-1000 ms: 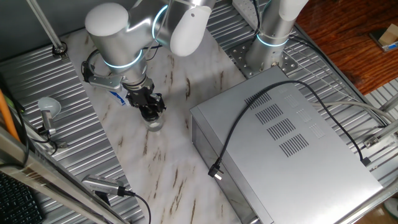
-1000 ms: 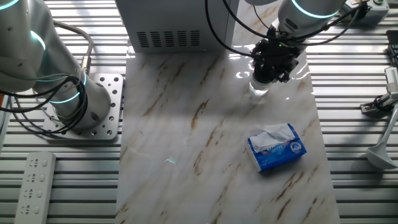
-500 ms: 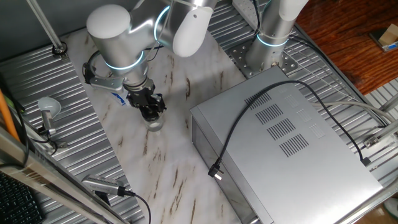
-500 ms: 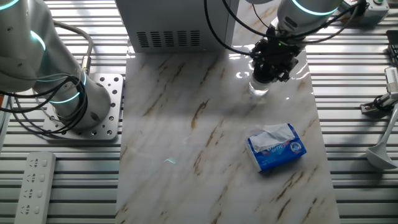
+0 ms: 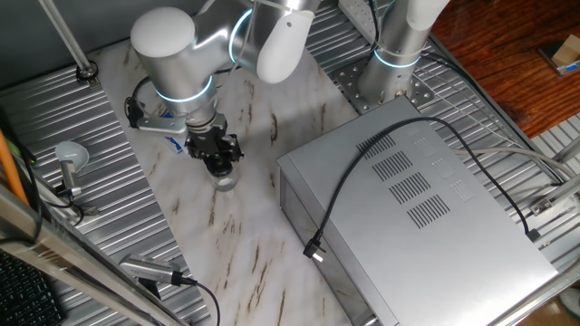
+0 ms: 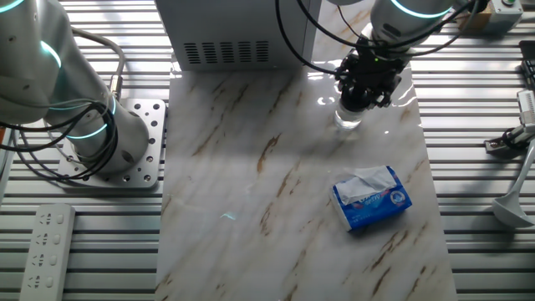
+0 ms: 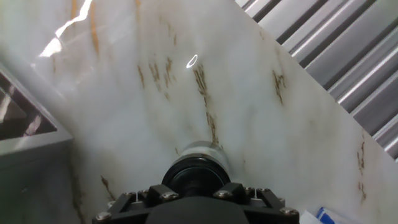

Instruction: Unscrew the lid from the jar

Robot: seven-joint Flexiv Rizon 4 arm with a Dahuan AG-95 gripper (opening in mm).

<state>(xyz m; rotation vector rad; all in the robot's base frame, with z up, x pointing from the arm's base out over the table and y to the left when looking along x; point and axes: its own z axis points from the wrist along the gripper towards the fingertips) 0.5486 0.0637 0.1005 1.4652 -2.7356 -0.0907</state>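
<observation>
No writing is readable from here; the blue-and-white packet [image 6: 372, 198] on the marble table [image 6: 251, 209] has print on it, too small to make out. The gripper [image 6: 364, 94] reaches straight down over the jar [image 6: 348, 118], which stands upright on the marble near the grey metal box [image 5: 417, 208], well apart from the packet. Its black fingers [image 5: 220, 161] sit closed in tight around the lid [image 7: 194, 177], gripping it on both sides; in the hand view the round black cap shows just ahead of the finger mounts, with the clear jar's rim around it. The lid sits on the jar. The arm comes in from above, its wrist bent over so the hand hangs vertical above the jar.
</observation>
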